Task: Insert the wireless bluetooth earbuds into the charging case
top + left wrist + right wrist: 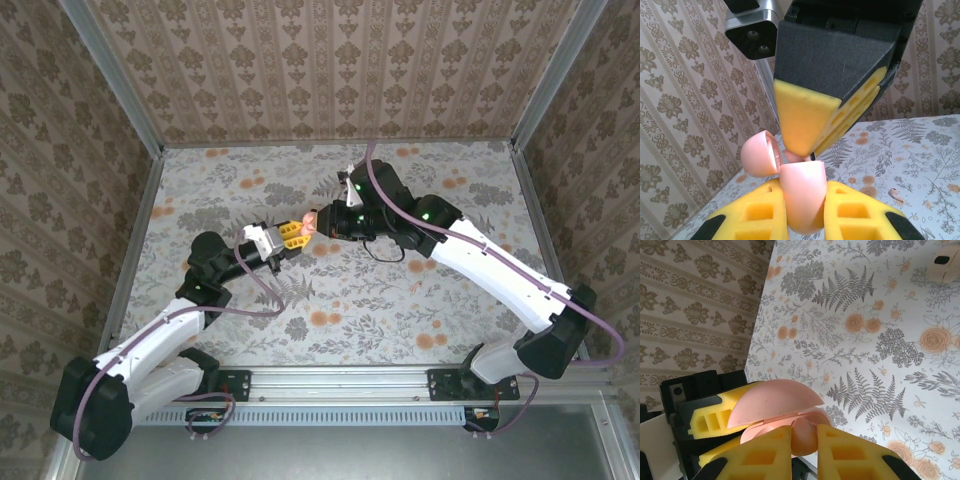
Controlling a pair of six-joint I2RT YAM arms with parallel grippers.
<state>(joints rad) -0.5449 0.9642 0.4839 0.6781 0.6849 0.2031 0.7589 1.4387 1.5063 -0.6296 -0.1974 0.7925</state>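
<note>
Left arm: reaches from the near-left base towards the middle of the table (400,310), with the left gripper (805,215) aimed at the right one.
Left jaws: clamped on the charging case (802,192), one pad (760,212) on each side.
Right arm: stretches in from the near-right base, and the right gripper (804,442) meets the left tip to tip.
Right jaws: part open, with an earbud (801,429) between them at the case's mouth.
Charging case: smooth pink rounded shell, with the domed lid (759,155) hinged open.
Case contents: cannot tell.
Pads: yellow, foam-like, with square cut-outs.
Second earbud (897,194): pink, lying on the table, well apart from the case.
Table: floral-printed surface.
</note>
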